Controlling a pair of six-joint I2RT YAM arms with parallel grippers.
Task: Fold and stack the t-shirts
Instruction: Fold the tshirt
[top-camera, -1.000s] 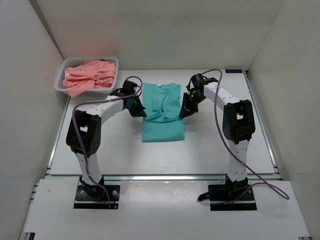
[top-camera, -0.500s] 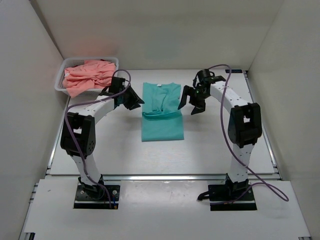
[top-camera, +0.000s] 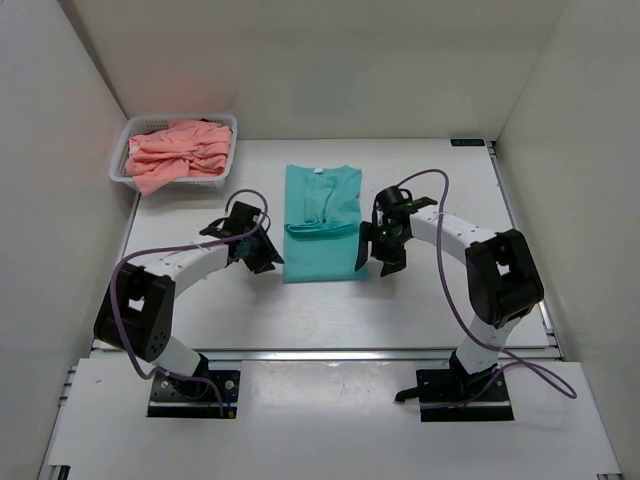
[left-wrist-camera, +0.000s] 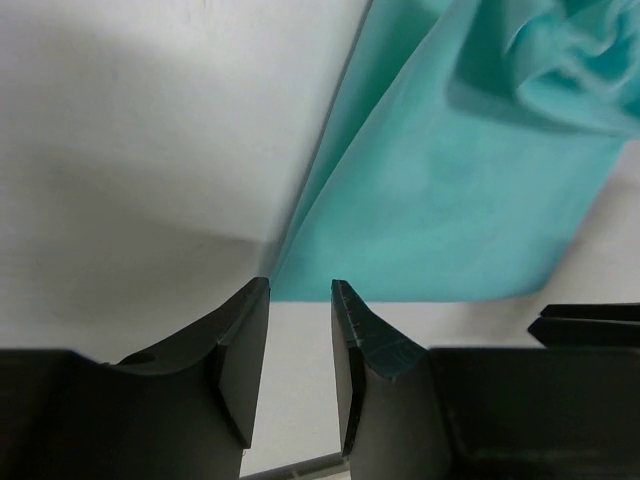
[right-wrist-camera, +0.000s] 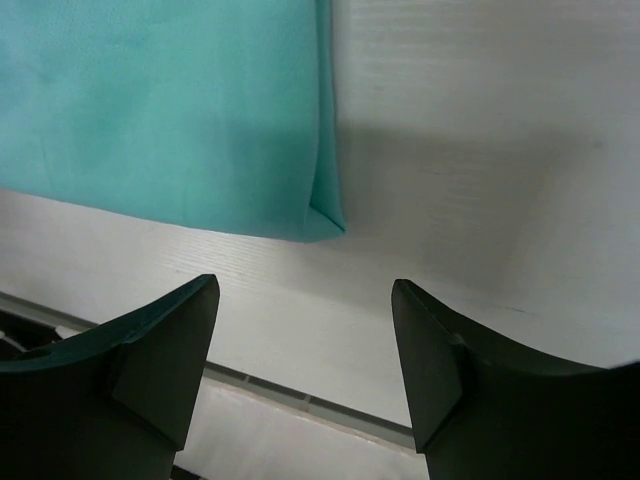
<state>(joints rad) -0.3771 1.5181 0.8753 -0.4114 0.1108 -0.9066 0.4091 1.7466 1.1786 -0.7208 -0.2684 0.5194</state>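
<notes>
The teal-green t-shirt (top-camera: 322, 250) lies flat mid-table, folded into a narrow strip, with its white neck label (top-camera: 318, 171) at the far end. My left gripper (top-camera: 264, 254) is low beside the shirt's near left corner. In the left wrist view the gripper (left-wrist-camera: 300, 292) is narrowly open and empty, with the shirt's corner (left-wrist-camera: 450, 200) just ahead of the tips. My right gripper (top-camera: 371, 254) is at the near right corner. In the right wrist view it (right-wrist-camera: 305, 292) is wide open and empty, just short of the shirt's corner (right-wrist-camera: 160, 110). Salmon-pink t-shirts (top-camera: 178, 152) lie crumpled in the basket.
The white mesh basket (top-camera: 170, 183) stands at the far left corner of the table. White walls close in the left, right and back sides. The table's near edge rail (right-wrist-camera: 300, 400) runs well short of the right fingers.
Both arms have swung from the shirt's upper sides toward the near end and now sit low at its two near corners. The shirt has not moved.
</notes>
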